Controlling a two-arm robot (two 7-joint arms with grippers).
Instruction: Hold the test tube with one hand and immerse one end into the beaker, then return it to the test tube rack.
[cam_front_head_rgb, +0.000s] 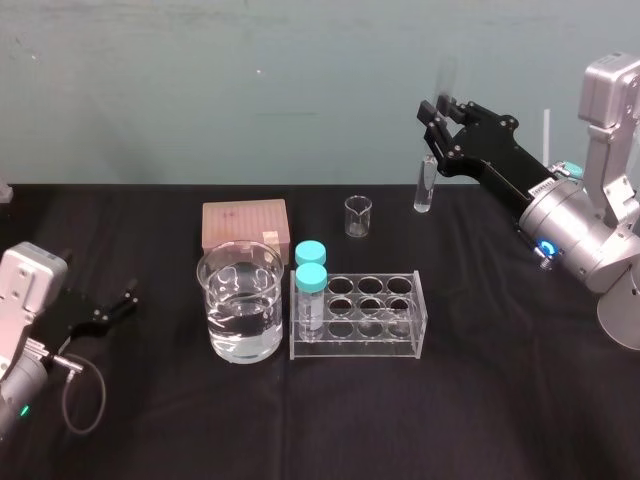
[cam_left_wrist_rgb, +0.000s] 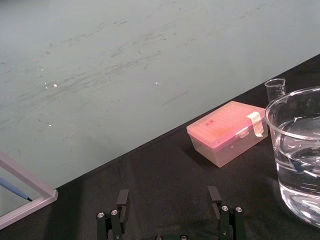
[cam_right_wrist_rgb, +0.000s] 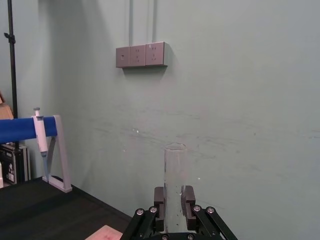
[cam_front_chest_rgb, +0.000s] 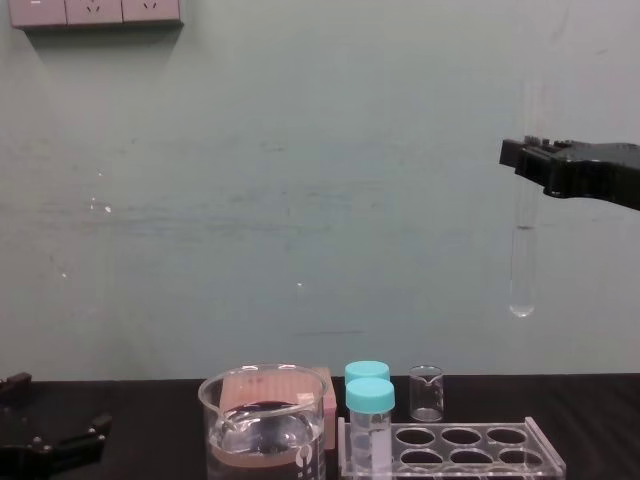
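Hand (cam_front_head_rgb: 435, 125), i.e. the right gripper, is raised high at the rear right of the table, with its two fingers closed on the upper part of the test tube (cam_front_chest_rgb: 520, 270). The tube hangs near upright, open end above the fingers, rounded end well clear of the table. The beaker (cam_front_head_rgb: 215, 325), part-filled with clear liquid, stands at the left end of the test tube rack (cam_front_head_rgb: 360, 345), well apart from the tube. I cannot tell whether the tube's tip is wet, so I take the dip as the step in hand. Note for the move: carry the tube across at this height so that it clears the two teal-capped vials (cam_front_head_rgb: 311, 265) in the rack's left holes. The tiny beaker (cam_front_head_rgb: 358, 215) and the pink tip box (cam_front_head_rgb: 243, 222) stand behind. Centre the tube over the beaker mouth first, then lower it straight down, keeping it vertical and off the glass wall. Keep the grip firm, since smooth glass may slide between the fingers. Left gripper (cam_front_head_rgb: 105, 310) is parked at front left, fingers spread, holding nothing.
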